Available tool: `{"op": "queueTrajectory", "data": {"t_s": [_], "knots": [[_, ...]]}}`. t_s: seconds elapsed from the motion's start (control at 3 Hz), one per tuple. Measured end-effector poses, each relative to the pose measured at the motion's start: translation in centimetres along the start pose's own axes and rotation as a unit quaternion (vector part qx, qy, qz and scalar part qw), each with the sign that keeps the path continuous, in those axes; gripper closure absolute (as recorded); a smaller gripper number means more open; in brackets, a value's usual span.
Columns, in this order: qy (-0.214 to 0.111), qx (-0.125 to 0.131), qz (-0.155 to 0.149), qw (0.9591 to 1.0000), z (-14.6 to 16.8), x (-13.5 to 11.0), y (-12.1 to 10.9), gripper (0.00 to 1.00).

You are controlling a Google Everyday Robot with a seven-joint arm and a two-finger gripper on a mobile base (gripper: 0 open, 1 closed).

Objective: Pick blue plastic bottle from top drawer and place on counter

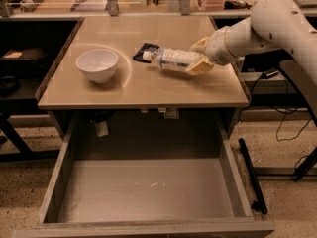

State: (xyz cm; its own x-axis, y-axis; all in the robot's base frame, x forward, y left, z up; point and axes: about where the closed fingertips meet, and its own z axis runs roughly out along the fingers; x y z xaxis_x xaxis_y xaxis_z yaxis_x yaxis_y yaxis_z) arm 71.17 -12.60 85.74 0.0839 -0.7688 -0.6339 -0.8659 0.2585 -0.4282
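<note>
The blue plastic bottle (171, 59) lies nearly on its side at the counter's (138, 90) right middle, white cap pointing left toward a small black snack packet (145, 51). My gripper (198, 58) reaches in from the right on the white arm and is opening around the bottle's base end, releasing it at or just above the beige surface. The top drawer (148, 190) is pulled fully open below the counter, its scuffed grey bottom bare.
A white bowl (97, 65) stands on the counter's left side. Dark shelving stands to the left, cables and a black stand leg (251, 175) to the right of the drawer. Cluttered benches run along the back.
</note>
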Motion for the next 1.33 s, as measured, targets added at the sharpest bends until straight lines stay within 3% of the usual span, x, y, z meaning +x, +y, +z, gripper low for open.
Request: {"op": "queueTrajectory", "data": {"t_s": [1.0,1.33], "knots": [[0.0,0.0,0.0,1.0,0.01,0.0,0.01,0.1],[0.0,0.0,0.0,1.0,0.01,0.0,0.01,0.0]]}}
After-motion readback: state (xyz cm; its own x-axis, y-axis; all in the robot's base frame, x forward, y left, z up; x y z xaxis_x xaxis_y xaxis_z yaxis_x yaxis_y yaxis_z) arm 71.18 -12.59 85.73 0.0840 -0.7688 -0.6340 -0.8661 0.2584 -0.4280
